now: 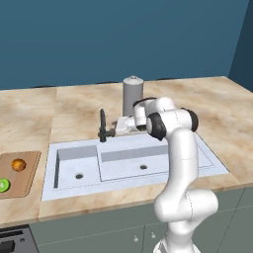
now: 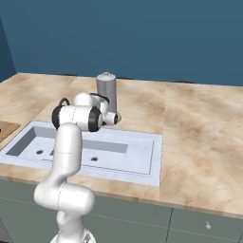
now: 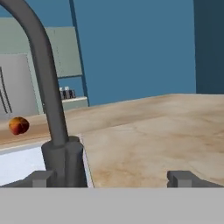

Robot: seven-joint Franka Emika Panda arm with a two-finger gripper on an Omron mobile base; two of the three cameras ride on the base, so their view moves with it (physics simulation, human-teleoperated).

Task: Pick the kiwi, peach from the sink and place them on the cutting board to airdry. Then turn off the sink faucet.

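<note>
Hand view: gripper (image 3: 113, 178) spread wide (grasping nothing) beside the sink faucet (image 3: 48, 109); peach (image 3: 18, 125) beyond.

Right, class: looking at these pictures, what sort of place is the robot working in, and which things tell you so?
Most likely a kitchen, a rendered one. A double sink with a dark sink faucet is set into a marble-look counter, and a wooden cutting board holds a peach and a kiwi.

A rendered kitchen: a marble-look counter (image 1: 217, 108) holds a double sink (image 1: 133, 165) with a dark faucet (image 1: 103, 126), grey-green cabinets (image 2: 204, 223) below, a cutting board (image 1: 22, 175) with fruit alongside, dark blue walls behind.
</note>
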